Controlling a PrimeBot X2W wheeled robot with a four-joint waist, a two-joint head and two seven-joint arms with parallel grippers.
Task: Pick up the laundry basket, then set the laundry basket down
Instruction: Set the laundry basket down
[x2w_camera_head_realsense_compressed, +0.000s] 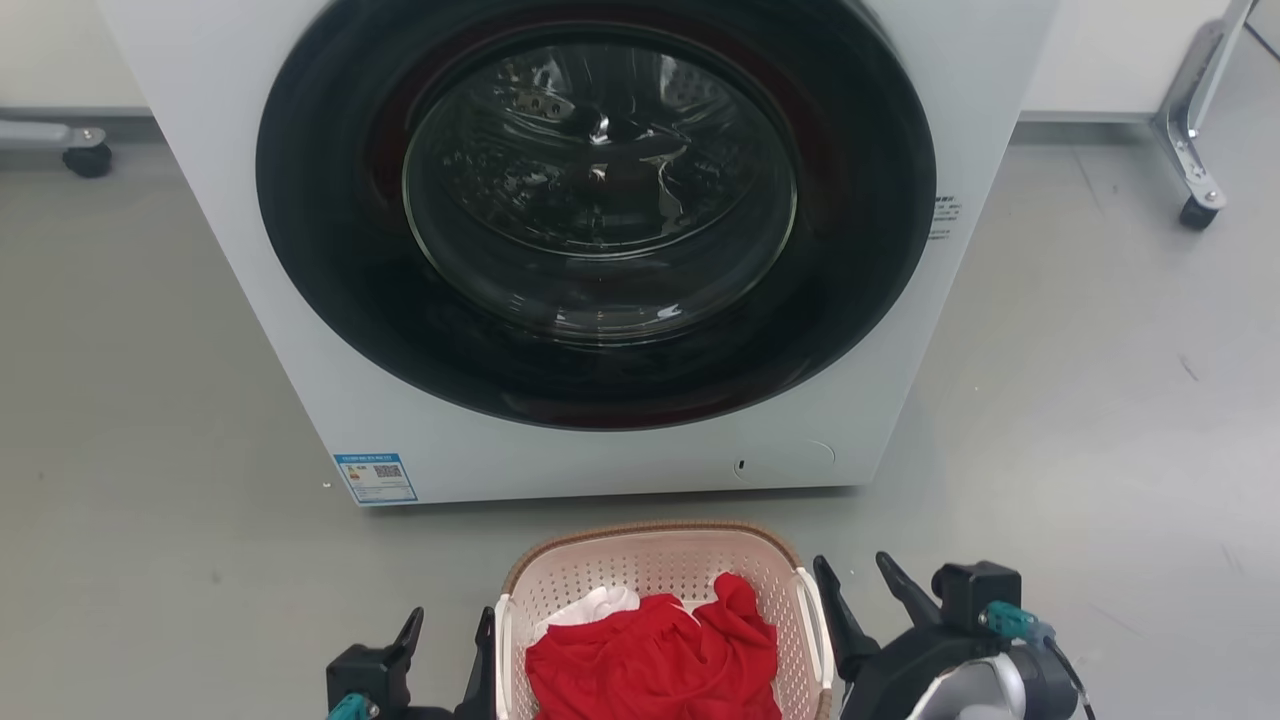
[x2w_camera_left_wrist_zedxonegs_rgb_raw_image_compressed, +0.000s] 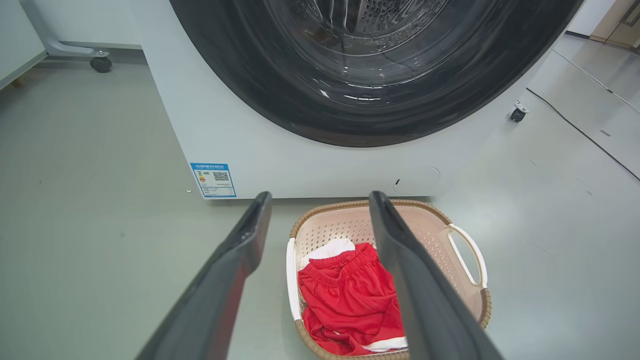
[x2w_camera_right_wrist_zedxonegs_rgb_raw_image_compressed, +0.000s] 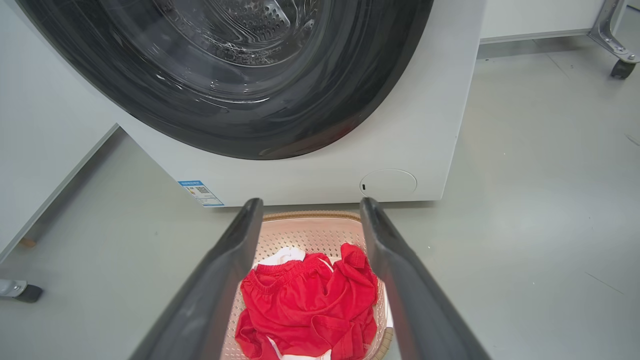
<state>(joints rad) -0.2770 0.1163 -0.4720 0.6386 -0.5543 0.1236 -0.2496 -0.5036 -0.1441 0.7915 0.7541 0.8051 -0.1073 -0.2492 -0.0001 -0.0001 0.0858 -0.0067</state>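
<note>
the laundry basket (x2w_camera_head_realsense_compressed: 650, 528) sits on the grey floor (x2w_camera_head_realsense_compressed: 150, 450), just in front of the front-loading washer (x2w_camera_head_realsense_compressed: 620, 455) and between my two grippers. my left gripper (x2w_camera_head_realsense_compressed: 448, 630) is spread wide and empty, its inner finger just beside the basket's left white handle (x2w_camera_head_realsense_compressed: 503, 640). my right gripper (x2w_camera_head_realsense_compressed: 852, 580) is also spread wide and empty, its inner finger close against the right white handle (x2w_camera_head_realsense_compressed: 822, 625). i cannot tell whether either finger touches the plastic yet.

i judge this basket to be light: thin perforated plastic walls, and only a small load inside — red shorts (x2w_camera_head_realsense_compressed: 655, 665) heaped over a bit of white cloth (x2w_camera_head_realsense_compressed: 590, 608). the clothes are soft and will not roll, but they lie toward my end, so the weight probably sits a little near me. the walls look as if they would flex if i squeezed them, and the brown woven-look rim is too shallow to grip well.

the handles are the places to take hold: stiff white loops on the two short sides, each with a gap a finger could pass through. i would put one finger inside each loop and one outside, close firmly because the plastic looks smooth, and raise both sides together — if they go up unevenly, the basket may tilt and the shorts may slide.
</note>
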